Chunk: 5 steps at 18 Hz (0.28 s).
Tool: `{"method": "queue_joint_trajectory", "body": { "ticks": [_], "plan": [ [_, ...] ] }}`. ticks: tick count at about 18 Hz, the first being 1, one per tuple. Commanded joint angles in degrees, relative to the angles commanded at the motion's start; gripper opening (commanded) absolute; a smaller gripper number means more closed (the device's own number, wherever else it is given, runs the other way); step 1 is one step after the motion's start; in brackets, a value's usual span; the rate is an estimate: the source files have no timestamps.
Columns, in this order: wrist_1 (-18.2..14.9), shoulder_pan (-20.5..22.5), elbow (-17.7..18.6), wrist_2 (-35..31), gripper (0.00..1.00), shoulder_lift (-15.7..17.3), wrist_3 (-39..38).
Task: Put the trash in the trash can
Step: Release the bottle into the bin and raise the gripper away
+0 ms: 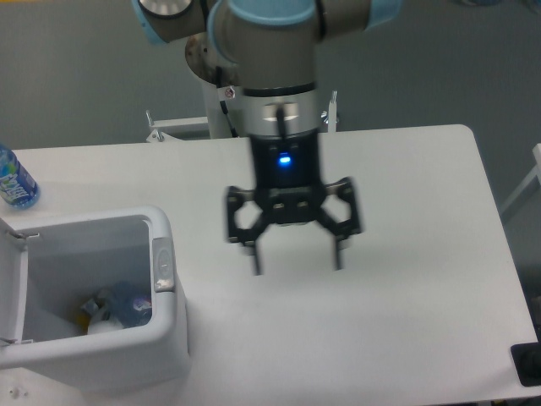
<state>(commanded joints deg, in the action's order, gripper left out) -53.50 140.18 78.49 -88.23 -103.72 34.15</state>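
My gripper [297,260] hangs open and empty over the middle of the white table, well to the right of the trash can. The trash can [166,338] is a white rectangular bin at the lower left, with a grey tab [162,265] on its right rim and its lid [8,283] swung open to the left. Inside it lie crumpled translucent and bluish items [118,306]; I cannot tell the cup or the red-labelled bottle among them. No trash shows on the table.
A blue-tinted bottle with a blue label [14,182] stands at the table's far left edge. A dark object [528,364] sits at the table's lower right corner. The arm's base mount [182,127] is behind the table.
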Motion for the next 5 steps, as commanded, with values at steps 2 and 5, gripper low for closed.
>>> {"method": "queue_joint_trajectory", "body": {
  "ticks": [2, 5],
  "plan": [
    [-5.53, 1.32, 0.35, -3.16, 1.00, 1.93, 9.75],
    [-11.96, 2.64, 0.35, -5.19, 1.00, 3.69, 20.50]
  ]
}}
